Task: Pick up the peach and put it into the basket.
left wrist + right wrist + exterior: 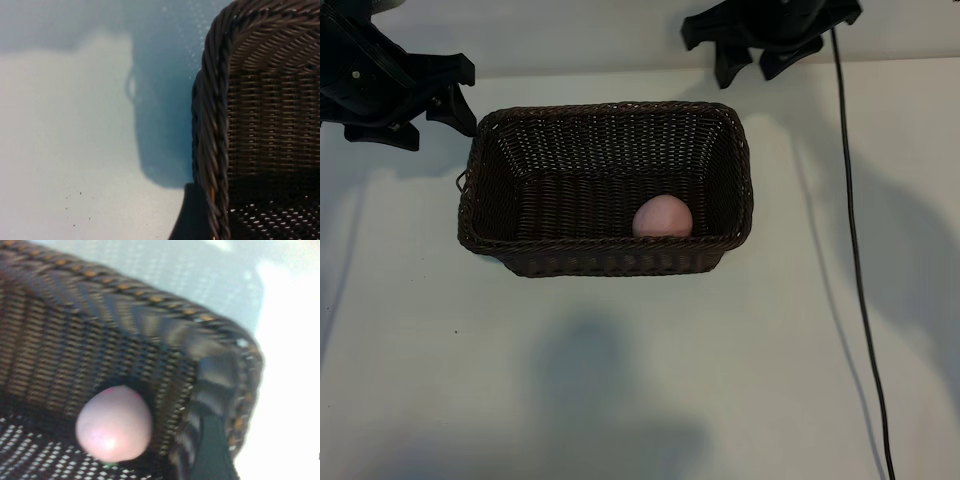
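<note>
Lying inside basket, peach; left claw, right claw both apart, empty.

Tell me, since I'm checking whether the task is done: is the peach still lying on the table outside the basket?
No, the peach rests inside the basket, against its wall.
</note>
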